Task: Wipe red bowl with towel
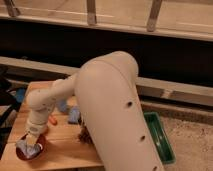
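Observation:
A red bowl [40, 148] sits at the front left of the wooden table [62, 145]. A light blue-grey towel [25, 147] lies bunched inside it. My gripper [32, 141] reaches down into the bowl onto the towel. The large white arm fills the middle of the view and hides part of the table.
A blue object [74, 115] and a small orange item [52, 119] lie on the table behind the bowl. A dark clump [84, 135] sits near the arm. A green bin [160, 136] stands on the floor to the right. A dark chair [6, 107] is at the left.

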Tool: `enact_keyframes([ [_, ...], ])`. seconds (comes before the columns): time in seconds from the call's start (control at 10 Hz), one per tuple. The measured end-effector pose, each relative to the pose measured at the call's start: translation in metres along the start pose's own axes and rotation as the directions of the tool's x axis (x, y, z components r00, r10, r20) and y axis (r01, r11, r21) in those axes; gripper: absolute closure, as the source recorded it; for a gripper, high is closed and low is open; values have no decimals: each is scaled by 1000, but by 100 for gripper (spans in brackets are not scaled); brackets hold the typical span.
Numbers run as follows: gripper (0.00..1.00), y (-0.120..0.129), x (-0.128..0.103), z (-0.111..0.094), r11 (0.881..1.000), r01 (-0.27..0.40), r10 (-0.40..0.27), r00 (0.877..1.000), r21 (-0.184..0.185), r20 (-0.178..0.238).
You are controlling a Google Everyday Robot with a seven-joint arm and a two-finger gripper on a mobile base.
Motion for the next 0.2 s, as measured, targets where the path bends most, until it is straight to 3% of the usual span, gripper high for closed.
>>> enact_keyframes([
  [0.2,100,9,27,-13,1000,-8,8,1000,18,1],
])
